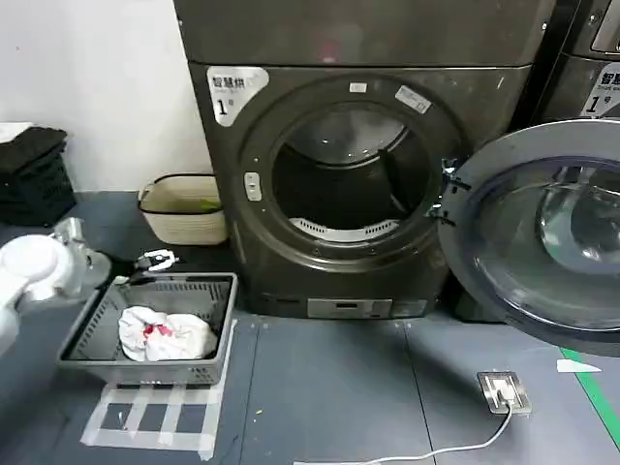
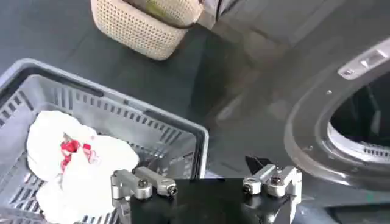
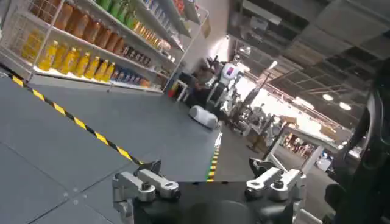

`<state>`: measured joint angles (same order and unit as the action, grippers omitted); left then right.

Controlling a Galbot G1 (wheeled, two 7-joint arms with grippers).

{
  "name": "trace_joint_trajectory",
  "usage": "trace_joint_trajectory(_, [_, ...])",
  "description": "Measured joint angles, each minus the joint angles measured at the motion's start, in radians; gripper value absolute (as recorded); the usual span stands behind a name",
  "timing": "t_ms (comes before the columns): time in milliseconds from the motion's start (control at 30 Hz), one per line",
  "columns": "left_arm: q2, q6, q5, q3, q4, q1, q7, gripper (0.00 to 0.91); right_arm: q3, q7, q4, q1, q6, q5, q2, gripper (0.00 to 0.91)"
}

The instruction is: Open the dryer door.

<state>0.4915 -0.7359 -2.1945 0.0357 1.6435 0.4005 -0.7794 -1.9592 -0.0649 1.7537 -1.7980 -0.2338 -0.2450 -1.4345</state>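
**Q:** Nearest the robot, on the floor at its left, what is staged?

**A:** A grey laundry basket (image 1: 218,329) holding a white cloth with red marks (image 1: 163,334), set on a taped rectangle (image 1: 155,417), probably a fixed loading position. The left gripper (image 1: 155,260) hovers above the basket's far rim. In the left wrist view (image 2: 207,182) its jaws stand apart, grasping nothing. A floor socket with a white cable (image 1: 504,392) lies to the right.

**Q:** Where is the right gripper?

**A:** The right wrist view (image 3: 207,182) shows it released and empty, facing away toward store shelving (image 3: 91,42). It appears parked.

**Q:** And the task item?

**A:** The dryer door (image 1: 547,232) is swung fully out to the right on its hinge (image 1: 448,194), dark grey rim facing the camera. Behind it, the drum opening (image 1: 347,174) is exposed. Judged from this, the opening step is complete.

**Q:** Anything further back?

**A:** A woven basket (image 1: 184,208) stands against the wall, beside the dryer.
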Motion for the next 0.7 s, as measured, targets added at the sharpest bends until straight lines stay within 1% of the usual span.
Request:
trace_joint_trajectory(133, [0.031,0.000,-0.062,0.154,-0.058,-0.129,-0.039,0.907,-0.001,0.000,-0.004,-0.003,0.005,0.000,0.000,0.907])
trace_joint_trajectory(233, [0.053,0.000,-0.101,0.267,-0.100,-0.227,-0.050,0.907,-0.001,0.001,-0.008,-0.003,0.009,0.000,-0.002,0.907])
trace_joint_trajectory(367, [0.078,0.000,-0.161,0.394,-0.131,-0.342,-0.102,0.907,0.001,0.001,-0.012,-0.001,0.016,0.000,-0.003,0.907])
trace_joint_trajectory(433, [0.090,0.000,-0.176,0.426,-0.140,-0.382,-0.130,0.907,0.001,0.001,-0.013,0.001,0.020,0.000,-0.004,0.907])
trace_joint_trajectory(533, [0.111,0.000,-0.227,0.448,-0.166,-0.420,-0.199,0.907,0.001,0.001,-0.015,0.002,0.024,0.000,-0.007,0.907])
trace_joint_trajectory(700, [0.110,0.000,-0.241,0.456,-0.188,-0.441,-0.238,0.907,0.001,0.001,-0.023,0.001,0.028,0.000,-0.008,0.907])
